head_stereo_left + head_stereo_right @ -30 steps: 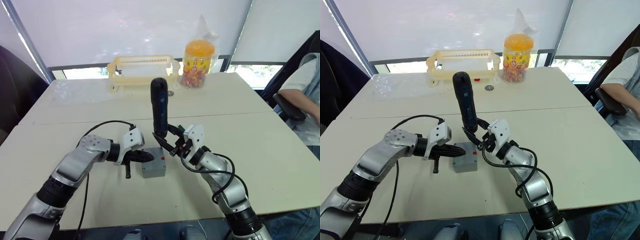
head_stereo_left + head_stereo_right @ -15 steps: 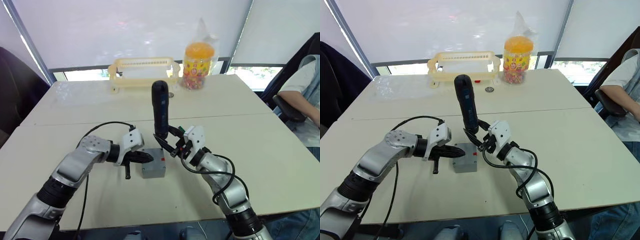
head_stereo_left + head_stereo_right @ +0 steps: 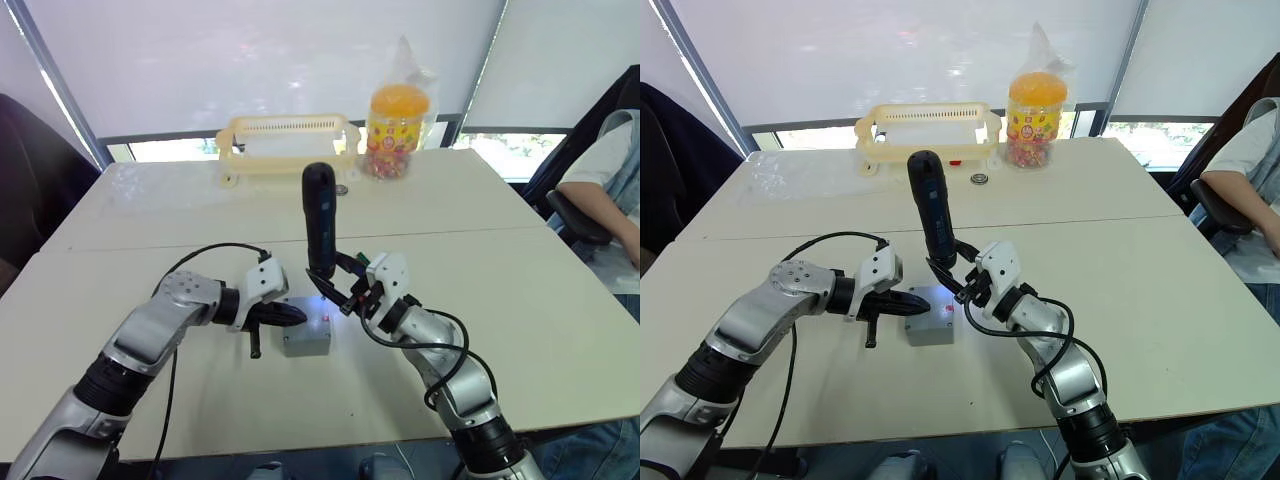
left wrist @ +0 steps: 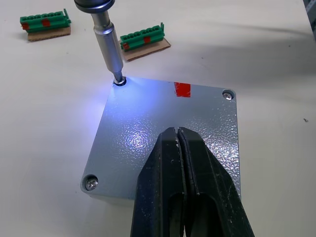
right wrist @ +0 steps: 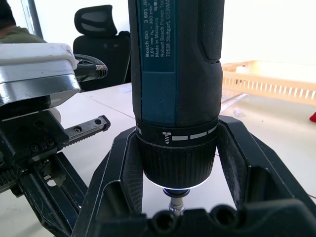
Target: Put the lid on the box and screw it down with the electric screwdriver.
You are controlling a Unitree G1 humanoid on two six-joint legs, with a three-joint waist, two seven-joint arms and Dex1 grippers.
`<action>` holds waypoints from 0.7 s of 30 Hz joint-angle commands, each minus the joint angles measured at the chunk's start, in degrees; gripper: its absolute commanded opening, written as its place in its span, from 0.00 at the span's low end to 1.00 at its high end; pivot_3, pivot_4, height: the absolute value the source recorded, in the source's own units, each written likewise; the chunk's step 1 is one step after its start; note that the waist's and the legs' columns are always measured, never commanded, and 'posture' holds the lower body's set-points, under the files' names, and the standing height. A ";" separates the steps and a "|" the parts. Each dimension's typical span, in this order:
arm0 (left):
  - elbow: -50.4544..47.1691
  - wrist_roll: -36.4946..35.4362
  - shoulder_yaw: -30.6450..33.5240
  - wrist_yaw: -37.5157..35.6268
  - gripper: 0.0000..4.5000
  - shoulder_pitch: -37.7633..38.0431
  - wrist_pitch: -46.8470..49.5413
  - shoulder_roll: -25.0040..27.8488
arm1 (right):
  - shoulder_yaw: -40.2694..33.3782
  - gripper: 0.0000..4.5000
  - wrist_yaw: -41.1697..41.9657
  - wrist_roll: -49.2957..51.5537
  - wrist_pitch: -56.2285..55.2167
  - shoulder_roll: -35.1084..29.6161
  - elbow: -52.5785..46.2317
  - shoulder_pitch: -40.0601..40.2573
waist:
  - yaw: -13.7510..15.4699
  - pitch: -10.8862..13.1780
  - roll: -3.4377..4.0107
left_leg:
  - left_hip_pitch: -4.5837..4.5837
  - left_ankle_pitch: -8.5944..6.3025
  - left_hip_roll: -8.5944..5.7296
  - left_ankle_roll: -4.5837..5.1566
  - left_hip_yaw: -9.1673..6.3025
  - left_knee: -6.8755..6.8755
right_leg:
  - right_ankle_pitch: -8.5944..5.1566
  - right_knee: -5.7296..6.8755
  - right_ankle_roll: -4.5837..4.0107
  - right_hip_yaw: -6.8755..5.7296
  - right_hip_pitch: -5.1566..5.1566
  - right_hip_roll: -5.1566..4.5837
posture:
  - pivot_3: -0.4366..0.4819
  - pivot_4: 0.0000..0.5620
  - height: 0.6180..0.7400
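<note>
The grey lid (image 4: 148, 133) sits on the grey box (image 3: 305, 342), with a red mark near one edge and screws in its corners. My left gripper (image 4: 177, 131) is shut, its joined tips resting on top of the lid (image 3: 300, 322). My right gripper (image 3: 335, 290) is shut on the black electric screwdriver (image 3: 319, 225), which stands nearly upright. Its metal bit (image 4: 109, 47) sits in a corner screw hole of the lid, and its tip light casts a bluish glow on the lid there. In the right wrist view the electric screwdriver (image 5: 177, 74) stands between the black fingers (image 5: 249, 163).
A cream basket (image 3: 288, 143) and a jar of sweets (image 3: 397, 117) stand at the table's far edge, with a small round object (image 3: 980, 177) near them. Two green terminal blocks (image 4: 45, 22) (image 4: 143, 38) lie just beyond the box. A person (image 3: 610, 170) sits at the right.
A bluish glow from the screwdriver's tip now shows on the lid's corner. Both arms and the box hold their places.
</note>
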 commanded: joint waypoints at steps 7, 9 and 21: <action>0.56 1.15 -1.34 -0.15 0.00 1.04 1.25 0.42 | 0.86 0.39 0.17 -2.12 3.00 -1.42 5.14 2.79 | 0.00 0.00 0.00 | 0.00 0.00 0.00 0.00 -0.02 -0.02 | -0.01 0.00 0.00 -0.01 0.00 -0.02 | 0.48 0.27 1.00; 0.47 1.13 -1.33 -0.11 0.00 1.08 1.30 0.42 | 0.86 0.39 0.16 -2.17 2.97 -1.46 5.14 2.80 | 0.00 0.00 0.00 | 0.00 0.00 0.00 0.00 -0.02 -0.02 | -0.02 -0.01 0.01 -0.02 0.00 -0.03 | 0.48 0.27 1.00; 0.42 1.11 -1.45 -0.16 0.00 1.02 1.29 0.29 | 0.80 0.39 0.11 -2.47 2.74 -1.79 5.20 3.00 | 0.01 0.00 0.00 | -0.02 -0.01 0.00 -0.01 -0.05 -0.06 | -0.07 -0.06 -0.03 -0.04 -0.01 -0.06 | 0.48 0.27 1.00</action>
